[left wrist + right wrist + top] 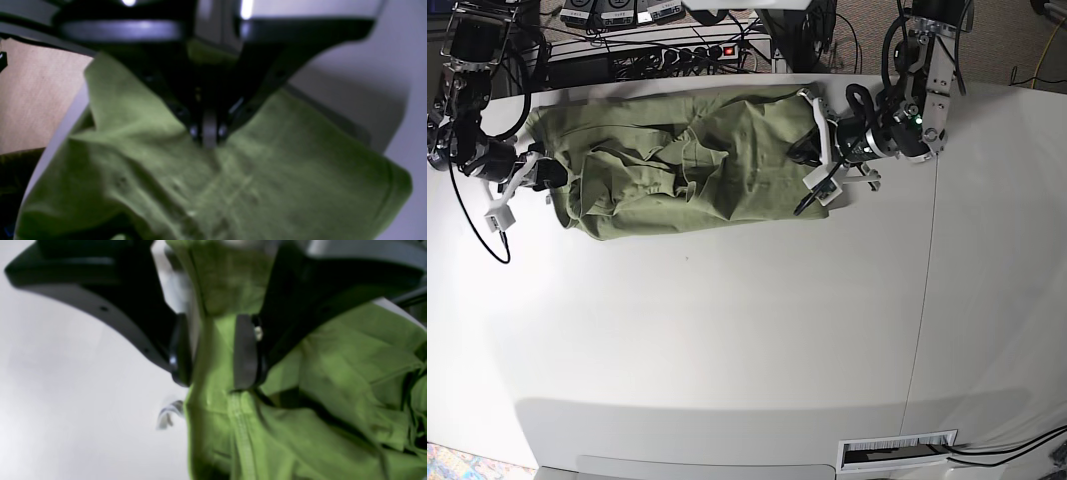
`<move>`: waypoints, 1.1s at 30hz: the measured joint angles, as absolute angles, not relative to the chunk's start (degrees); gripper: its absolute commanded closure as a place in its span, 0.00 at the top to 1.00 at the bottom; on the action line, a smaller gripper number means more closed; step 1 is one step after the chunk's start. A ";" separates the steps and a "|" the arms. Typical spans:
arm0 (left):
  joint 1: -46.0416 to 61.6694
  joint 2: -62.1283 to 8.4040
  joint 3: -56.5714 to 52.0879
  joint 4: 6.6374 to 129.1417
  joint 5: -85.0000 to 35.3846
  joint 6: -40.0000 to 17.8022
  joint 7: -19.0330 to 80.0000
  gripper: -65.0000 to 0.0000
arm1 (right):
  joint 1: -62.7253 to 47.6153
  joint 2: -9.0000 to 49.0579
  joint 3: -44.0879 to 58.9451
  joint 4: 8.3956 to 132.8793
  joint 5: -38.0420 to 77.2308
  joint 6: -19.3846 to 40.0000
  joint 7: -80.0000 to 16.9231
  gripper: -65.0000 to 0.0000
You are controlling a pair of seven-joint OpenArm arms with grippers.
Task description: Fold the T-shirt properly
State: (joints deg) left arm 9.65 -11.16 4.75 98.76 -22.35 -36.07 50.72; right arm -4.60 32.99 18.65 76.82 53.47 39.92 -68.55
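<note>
Green cotton lies stretched along the far side of the white surface: the T-shirt, rumpled in the middle, runs left to right between the two arms. By my reading it is to be held at both ends so the cloth can be pulled taut or lifted evenly for a fold, rather than dragged from one side.

The left gripper, at the shirt's right end in the base view, has its jaws pressed together on a pinch of fabric, the cloth puckering up to the tips. The right gripper, at the left end, has its jaws spread fairly wide, with a hemmed edge of the shirt running between them; they do not grip it yet.

Count: one T-shirt, two arms, two grippers, one surface.
</note>
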 measured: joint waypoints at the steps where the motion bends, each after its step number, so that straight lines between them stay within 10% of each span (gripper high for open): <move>1: 9.65 -11.16 4.78 98.76 -22.35 -36.07 50.72 0.00 | -4.60 32.99 18.65 76.79 53.47 39.92 -68.58 0.35; 33: 9.58 -11.16 4.54 96.79 -23.31 -36.12 49.01 0.00 | -4.14 25.98 19.11 76.73 61.65 40.16 -71.96 0.54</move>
